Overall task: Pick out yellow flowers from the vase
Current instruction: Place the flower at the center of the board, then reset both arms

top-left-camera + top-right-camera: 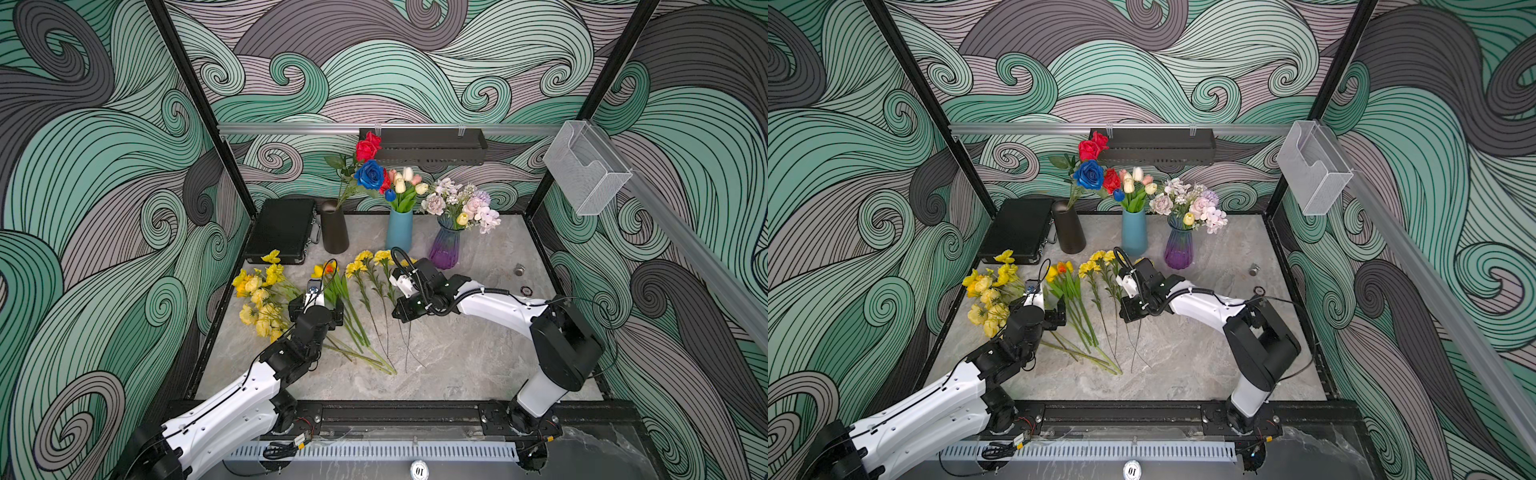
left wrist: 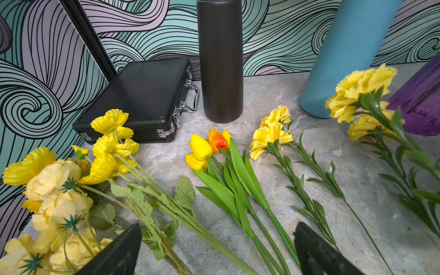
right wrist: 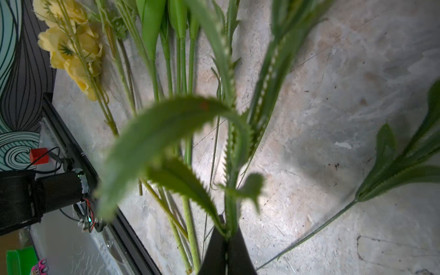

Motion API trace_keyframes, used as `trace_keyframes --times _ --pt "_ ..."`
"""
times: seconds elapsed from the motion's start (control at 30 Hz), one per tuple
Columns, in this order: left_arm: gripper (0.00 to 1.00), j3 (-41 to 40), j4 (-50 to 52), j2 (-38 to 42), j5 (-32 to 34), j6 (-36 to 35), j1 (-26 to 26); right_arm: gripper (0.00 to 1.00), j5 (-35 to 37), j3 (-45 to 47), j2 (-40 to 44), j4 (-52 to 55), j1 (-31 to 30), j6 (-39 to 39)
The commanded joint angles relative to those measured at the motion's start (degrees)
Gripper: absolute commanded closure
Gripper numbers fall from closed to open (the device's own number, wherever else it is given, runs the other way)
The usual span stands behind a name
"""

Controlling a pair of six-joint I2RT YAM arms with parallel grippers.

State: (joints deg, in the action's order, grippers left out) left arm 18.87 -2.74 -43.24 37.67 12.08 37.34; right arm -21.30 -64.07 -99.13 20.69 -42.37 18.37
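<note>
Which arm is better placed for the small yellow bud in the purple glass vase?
Right, likely: the right gripper is nearest the purple glass vase and small yellow bud, once it drops its leafy green stem. The open left gripper is farther.

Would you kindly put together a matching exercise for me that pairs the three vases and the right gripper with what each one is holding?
Things:
1. black vase
2. blue vase
3. purple vase
4. right gripper

What it holds:
A. shut on a leafy green stem
B. red and blue roses
C. pink and lilac blooms
D. white and pink tulips

Pairs: 1-B, 2-D, 3-C, 4-A
</note>
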Motion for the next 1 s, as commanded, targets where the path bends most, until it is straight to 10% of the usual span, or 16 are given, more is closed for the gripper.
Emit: trace_keyframes --times 0.0,0.53,0.77,0.83,0.9,0.97 --pt "0.01 0.3 -3.5 0.6 -2.0 -2.4 -0.8 0.91 3.6 -3.0 -2.8 2.6 0.2 1.0" --pt "0.02 1.0 -5.4 -0.8 -0.3 -3.9 -1.3 0.69 9.4 -2.4 4.7 4.5 0.5 -3.4" --pt "0.01 4.8 -7.4 -3.6 11.9 -4.4 -4.4 0.36 28.3 10.4 23.5 0.3 5.0 -15.1" --pt "0.01 7.3 -6.6 -7.0 12.1 -2.5 -8.7 0.28 32.2 15.0 28.4 -4.6 8.4 -17.1" --pt "0.01 10.7 -4.6 -12.5 12.0 1.0 -14.6 0.0 36.5 19.9 32.6 -10.4 12.3 -18.3" --pt "0.01 12.8 -5.6 -18.6 11.6 1.2 -18.6 0.0 40.7 23.9 35.0 -16.3 16.1 -18.4"
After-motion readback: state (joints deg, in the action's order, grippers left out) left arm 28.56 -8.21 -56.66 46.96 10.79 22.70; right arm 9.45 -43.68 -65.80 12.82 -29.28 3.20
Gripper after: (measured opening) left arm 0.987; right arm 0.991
